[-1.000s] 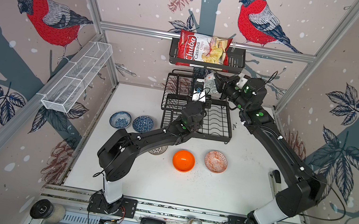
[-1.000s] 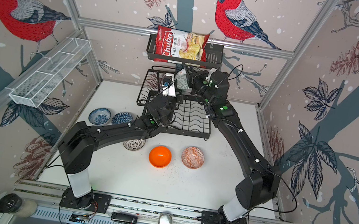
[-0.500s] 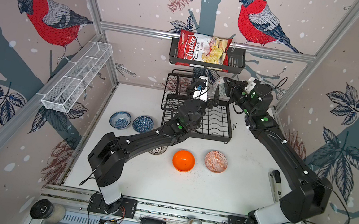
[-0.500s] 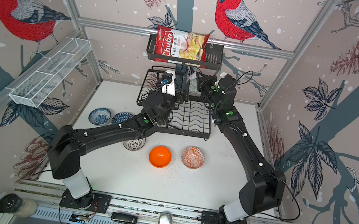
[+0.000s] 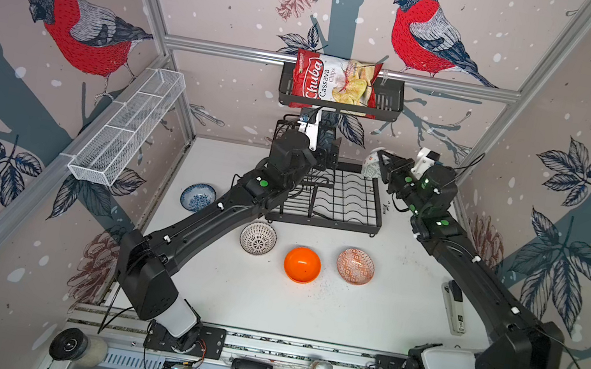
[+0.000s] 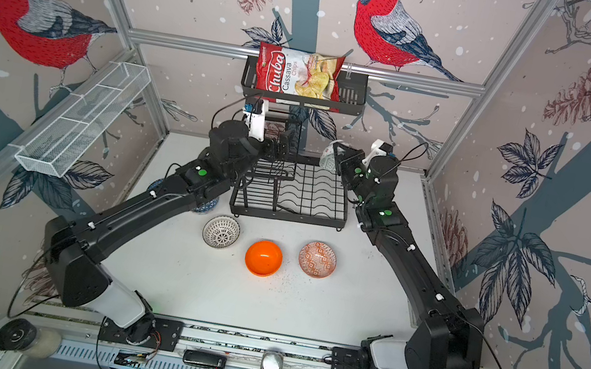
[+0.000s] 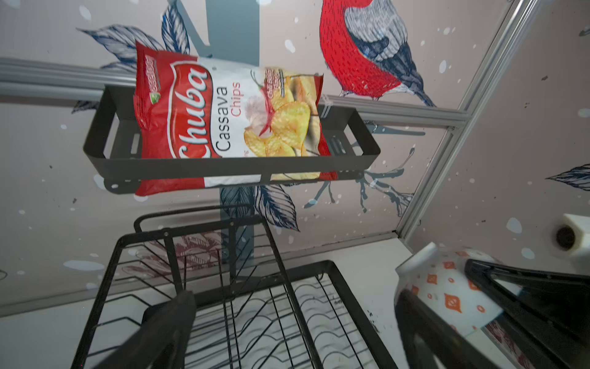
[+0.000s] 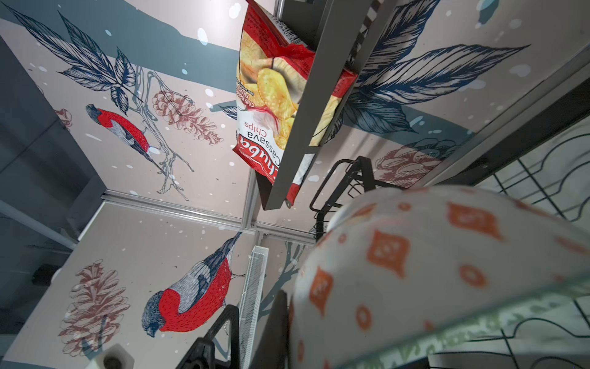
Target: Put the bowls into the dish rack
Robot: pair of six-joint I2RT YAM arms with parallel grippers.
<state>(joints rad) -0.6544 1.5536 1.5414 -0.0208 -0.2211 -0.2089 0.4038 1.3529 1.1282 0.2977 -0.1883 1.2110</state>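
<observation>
Pinching a white bowl with orange diamond marks (image 7: 447,287) by its rim, the right fingers (image 7: 498,278) are clamped on it and hold it tipped on edge, clear of the surface (image 5: 244,300), beside the far right corner of the dish rack (image 5: 320,220). In the right wrist view that rim shows a grey-green pattern.

The left fingers (image 7: 169,322) are spread wide with nothing between them, near the rack's raised upper shelf (image 7: 191,236). The held bowl is just beside one of them; I cannot tell whether they touch.

A black basket (image 7: 223,166) holding a Chuba Cassava Chips bag (image 7: 223,111) hangs above and beyond both pairs of fingers.

Well apart from all the fingers, on the near side of the rack, stand three bowls:
- a white bowl with black radial lines (image 5: 258,239)
- a plain orange bowl (image 5: 302,264)
- an orange-red patterned bowl (image 5: 355,266)

A blue-white bowl (image 5: 198,197) sits beside the left arm.
</observation>
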